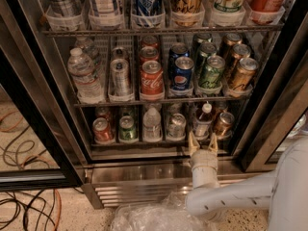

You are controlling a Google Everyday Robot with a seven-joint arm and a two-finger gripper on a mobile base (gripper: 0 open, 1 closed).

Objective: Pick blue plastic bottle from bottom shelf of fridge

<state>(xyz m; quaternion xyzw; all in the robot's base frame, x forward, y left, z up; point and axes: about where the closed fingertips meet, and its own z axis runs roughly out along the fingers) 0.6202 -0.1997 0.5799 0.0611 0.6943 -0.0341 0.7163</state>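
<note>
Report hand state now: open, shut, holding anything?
The hand: open, holding nothing, at the front edge of the bottom shelf, just below the blue plastic bottle.

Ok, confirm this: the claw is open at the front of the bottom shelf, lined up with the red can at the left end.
Not quite. The camera view shows the claw open at the front of the bottom shelf, but lined up with the blue plastic bottle toward the right, not the red can at the left end.

Tangled cables [19,210] and crinkled plastic [149,218] on floor [72,218].
</note>
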